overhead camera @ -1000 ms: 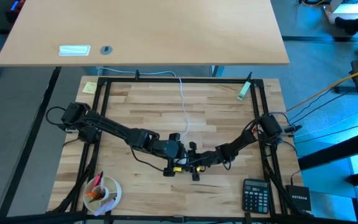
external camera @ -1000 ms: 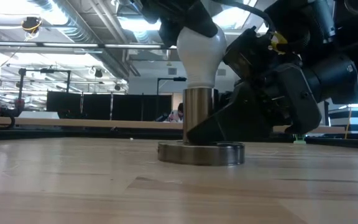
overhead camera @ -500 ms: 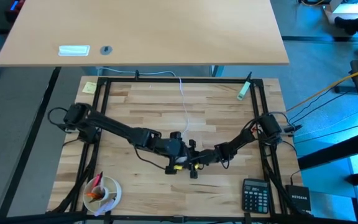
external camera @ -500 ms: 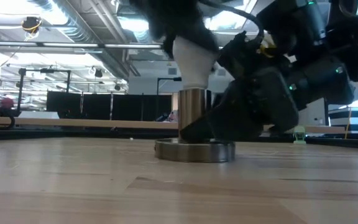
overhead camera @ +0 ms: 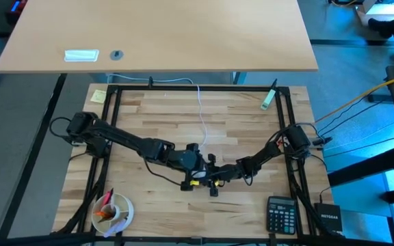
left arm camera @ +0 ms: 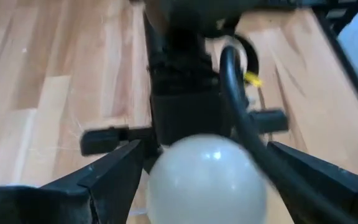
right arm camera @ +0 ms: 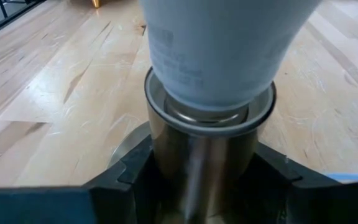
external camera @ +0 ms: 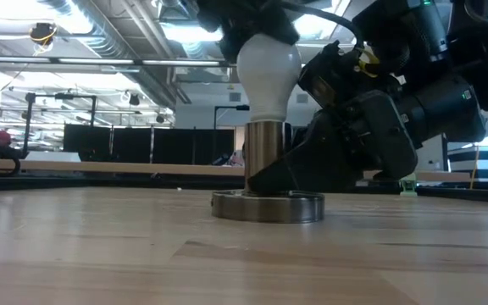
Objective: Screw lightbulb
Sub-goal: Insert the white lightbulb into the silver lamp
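The white lightbulb [external camera: 267, 72] stands upright with its base in the round grey metal socket [external camera: 265, 157]. The socket's flat disc [external camera: 268, 207] rests on the wooden table. The socket's white cord [overhead camera: 202, 113] runs toward the far edge. My left gripper [overhead camera: 195, 162] is at the table's middle, above the bulb and shut on it. My right gripper [overhead camera: 212, 179] is beside the socket, shut on its tube; it shows as the dark body [external camera: 346, 152] in the low view. My left gripper holds the bulb's round top [left arm camera: 207, 180] pinched between its two fingers, coming from above and pointing down. The bulb stands upright below the fingers, its base in the socket's tube. My right gripper holds the socket's upright metal tube [right arm camera: 201, 155] between its two fingers [right arm camera: 126, 171], below the tube's rim. The fingers come in about level, low over the table. The socket's disc rests flat on the table.
A calculator [overhead camera: 281, 214] lies at the near right. A white bowl with orange things [overhead camera: 113, 210] stands at the near left. A green marker [overhead camera: 269, 98] and a yellow note [overhead camera: 99, 96] lie near the far edge. A black frame [overhead camera: 115, 109] borders the table.
Half a second ago the bulb stood upright under my left gripper; now it still stands upright on the socket. The socket with my right gripper has stayed in place on the table.
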`<state>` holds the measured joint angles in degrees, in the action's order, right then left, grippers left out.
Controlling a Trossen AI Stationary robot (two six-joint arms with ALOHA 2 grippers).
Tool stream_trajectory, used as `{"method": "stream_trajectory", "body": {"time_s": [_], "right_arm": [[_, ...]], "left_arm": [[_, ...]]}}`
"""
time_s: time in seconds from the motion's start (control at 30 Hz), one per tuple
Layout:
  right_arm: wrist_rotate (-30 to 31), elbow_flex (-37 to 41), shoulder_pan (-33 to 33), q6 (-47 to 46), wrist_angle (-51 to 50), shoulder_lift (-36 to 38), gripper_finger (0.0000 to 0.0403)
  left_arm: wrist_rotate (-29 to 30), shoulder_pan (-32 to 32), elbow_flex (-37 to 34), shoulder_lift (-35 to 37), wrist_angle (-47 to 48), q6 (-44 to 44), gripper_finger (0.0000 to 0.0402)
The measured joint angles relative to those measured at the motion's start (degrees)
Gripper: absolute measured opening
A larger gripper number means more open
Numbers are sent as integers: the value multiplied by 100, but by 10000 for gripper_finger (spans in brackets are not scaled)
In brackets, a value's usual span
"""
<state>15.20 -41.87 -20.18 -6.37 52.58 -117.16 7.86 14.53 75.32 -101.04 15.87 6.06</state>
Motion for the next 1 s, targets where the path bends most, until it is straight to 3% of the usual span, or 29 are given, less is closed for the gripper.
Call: {"method": "stream_trajectory", "body": {"time_s": [0.23, 0.47, 0.77, 0.87, 1.0], "right_arm": [[-19, 2, 2, -76, -11, 0, 179], [67, 7, 4, -138, -26, -4, 179], [57, 7, 39, -135, -97, -4, 179], [38, 7, 65, -103, -115, -4, 179], [58, -1, 82, -77, -150, -4, 179]], "left_arm": [[204, -6, 341, 235, 462, 520, 327], [811, 20, 348, 307, 915, 2293, 327], [874, 144, 430, 301, 972, 3321, 327], [933, 262, 852, 190, 1282, 3325, 327], [1395, 383, 1807, -49, 2754, 3258, 327]]}}
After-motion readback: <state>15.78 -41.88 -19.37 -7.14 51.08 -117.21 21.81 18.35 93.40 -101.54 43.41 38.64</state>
